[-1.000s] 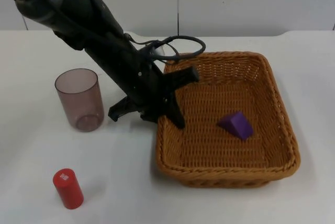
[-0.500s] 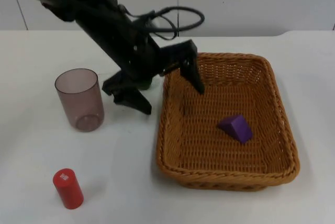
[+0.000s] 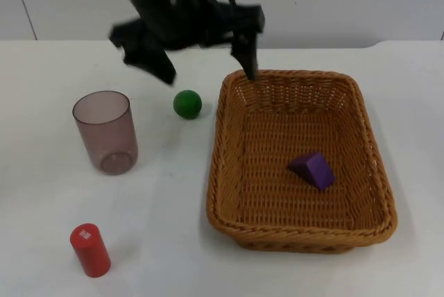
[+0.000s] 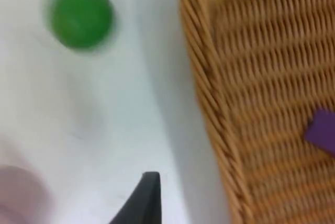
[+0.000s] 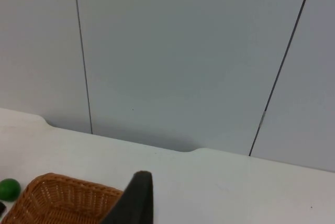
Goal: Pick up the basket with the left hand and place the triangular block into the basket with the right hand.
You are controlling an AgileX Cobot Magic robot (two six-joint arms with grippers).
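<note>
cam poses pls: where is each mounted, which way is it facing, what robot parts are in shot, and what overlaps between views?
Top: fixed, looking down and forward at the table; left tool open above the basket rim.
Left wrist: looks down at the basket wall, green ball and purple block; one fingertip shows.
Right wrist: raised, faces the partition wall; a fingertip shows.
Shared: basket and ball in all three.

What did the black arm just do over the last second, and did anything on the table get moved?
The left gripper, jaws open, let go of the basket's left rim and rose back toward the wall, uncovering a green ball. The basket, the purple triangular block inside it, the cup and the red cylinder stayed where they were. The right arm waits off the table.
</note>
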